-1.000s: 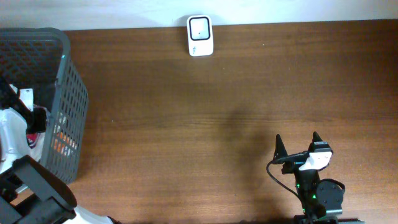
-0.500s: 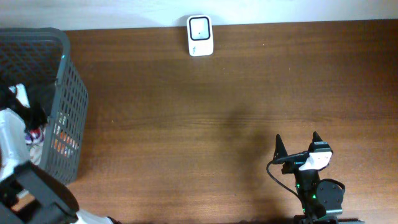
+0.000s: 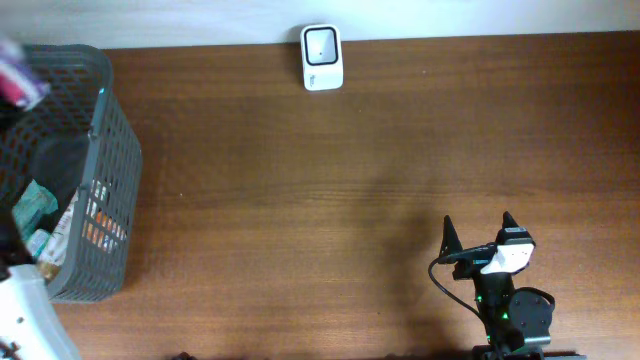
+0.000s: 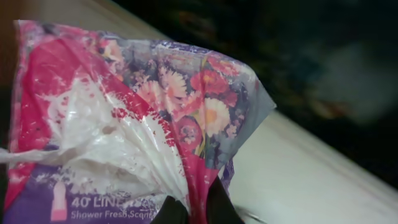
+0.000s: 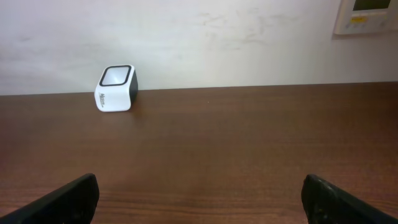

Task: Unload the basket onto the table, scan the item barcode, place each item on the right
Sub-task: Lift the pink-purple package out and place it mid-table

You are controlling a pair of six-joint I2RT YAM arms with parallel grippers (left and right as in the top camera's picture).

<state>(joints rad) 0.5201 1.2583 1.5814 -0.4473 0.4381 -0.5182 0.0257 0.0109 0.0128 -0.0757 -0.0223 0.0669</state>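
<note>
1. Brown wooden table (image 3: 300, 200) fills the room's middle, bare across its centre, with a pale wall (image 5: 217, 37) rising behind its far edge.
2. At the left edge sits a grey mesh basket (image 3: 115, 170), with a few other packs (image 3: 35, 215) lying inside it.
3. The right arm (image 3: 510, 310) stands at the near right edge. The right jaws are spread wide, hold nothing, and face the far wall.
4. The task's thing is a pink floral liner packet (image 4: 124, 124). In the left wrist view the left jaws are closed on its crumpled lower edge. From overhead it shows only as a blurred pink smear (image 3: 18, 85) by the basket's far left corner, which I take for the same packet.
5. A small white scanner (image 3: 321, 58) stands against the far edge, well apart from the basket and the packet.
6. To my eye the pick is done and the scan is not. The packet has about half the table to cross, and no barcode shows on the face I can see, so it may need turning toward the scanner's window. Nothing lies on the table between them; only the basket's rim is near.
</note>
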